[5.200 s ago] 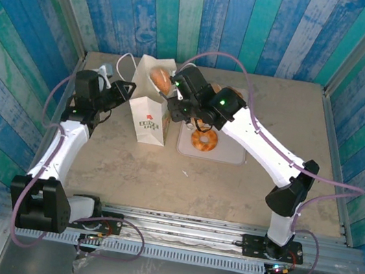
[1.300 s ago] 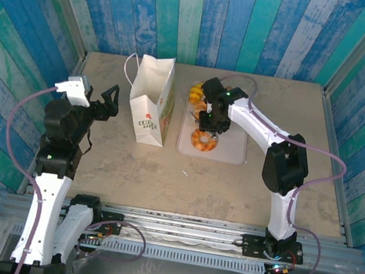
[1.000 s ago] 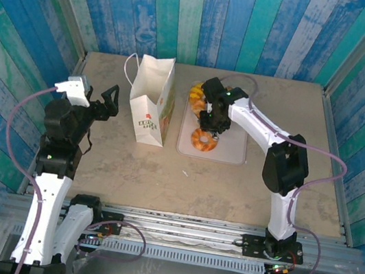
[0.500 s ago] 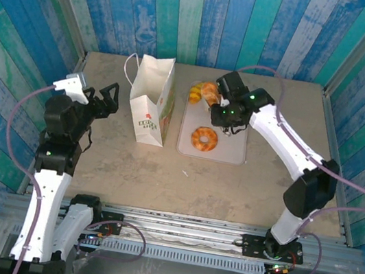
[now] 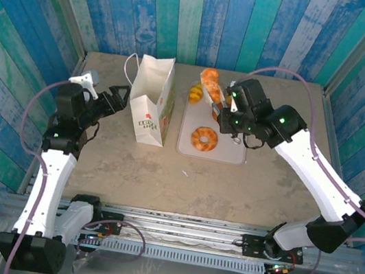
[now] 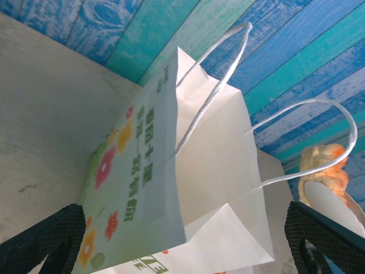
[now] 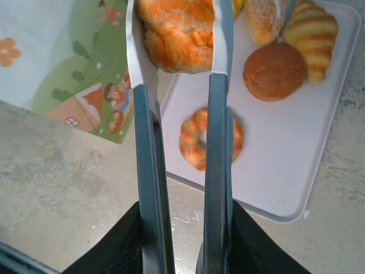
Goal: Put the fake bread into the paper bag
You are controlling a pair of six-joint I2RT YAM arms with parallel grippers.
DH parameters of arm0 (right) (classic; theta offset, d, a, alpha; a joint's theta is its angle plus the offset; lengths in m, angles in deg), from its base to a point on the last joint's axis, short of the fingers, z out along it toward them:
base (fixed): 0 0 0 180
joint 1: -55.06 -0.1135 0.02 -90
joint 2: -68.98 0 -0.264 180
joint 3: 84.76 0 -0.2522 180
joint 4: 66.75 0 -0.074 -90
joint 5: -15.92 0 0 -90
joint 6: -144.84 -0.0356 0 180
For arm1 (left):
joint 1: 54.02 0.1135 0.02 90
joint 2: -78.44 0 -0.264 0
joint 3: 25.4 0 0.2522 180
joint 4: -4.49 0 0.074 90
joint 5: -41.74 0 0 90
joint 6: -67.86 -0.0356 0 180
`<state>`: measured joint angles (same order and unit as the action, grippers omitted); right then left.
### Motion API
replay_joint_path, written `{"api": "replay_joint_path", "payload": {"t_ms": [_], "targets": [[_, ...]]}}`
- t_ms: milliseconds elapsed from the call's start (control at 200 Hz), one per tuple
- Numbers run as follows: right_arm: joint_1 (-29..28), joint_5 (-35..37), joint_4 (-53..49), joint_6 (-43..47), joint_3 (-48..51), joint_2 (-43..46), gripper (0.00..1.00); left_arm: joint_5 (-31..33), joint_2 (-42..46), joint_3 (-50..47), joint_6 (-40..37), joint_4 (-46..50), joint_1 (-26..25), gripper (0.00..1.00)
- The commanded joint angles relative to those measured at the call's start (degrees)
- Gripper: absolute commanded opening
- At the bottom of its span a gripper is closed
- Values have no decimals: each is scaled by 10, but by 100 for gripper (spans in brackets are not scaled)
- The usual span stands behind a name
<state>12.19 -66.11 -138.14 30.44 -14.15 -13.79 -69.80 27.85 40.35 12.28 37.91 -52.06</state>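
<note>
Blue-and-green plank walls point(image 5: 222, 18) enclose a beige tabletop point(image 5: 162, 175). Contents, counted from my hands outward:

1. My right hand point(image 7: 185, 228): closed round the handles of the metal tongs point(image 7: 215, 142).
2. Tongs' tips: pinching one orange pastry point(image 7: 179, 31), held in the air above the far left corner of the tray point(image 5: 228, 153), just to the right of the paper bag point(image 5: 152, 97) and outside it.
3. On the tray: one ring doughnut point(image 7: 191, 140), one brown bun point(image 7: 274, 71), one striped croissant point(image 7: 311, 28), one pale sugared piece point(image 7: 263, 20), one yellow striped piece.
4. My left hand point(image 5: 118, 94): jaws wide apart, gripping nothing, close beside the bag's flowered left side. Whether it touches the bag I cannot tell.
5. Paper bag: upright on the tabletop, left of the tray, cord handles raised.
</note>
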Motion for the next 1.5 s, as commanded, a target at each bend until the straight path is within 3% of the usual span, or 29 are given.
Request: {"api": "replay_joint_path", "payload": {"t_ms": [0, 456, 876, 1112, 1498], "targets": [[-22, 31, 2, 5, -26, 25, 35, -54, -20, 6, 18, -39, 6, 94], [-99, 80, 4, 30, -153, 11, 35, -64, -109, -1, 47, -124, 10, 100], [-149, 49, 27, 61, -327, -140, 35, -105, -171, -1, 58, -164, 10, 82], [-157, 37, 94, 44, -340, -200, 35, -94, -179, -3, 56, -168, 10, 72], [-155, 59, 98, 39, -327, -257, 35, -69, -167, 6, 33, -145, 10, 65]]}}
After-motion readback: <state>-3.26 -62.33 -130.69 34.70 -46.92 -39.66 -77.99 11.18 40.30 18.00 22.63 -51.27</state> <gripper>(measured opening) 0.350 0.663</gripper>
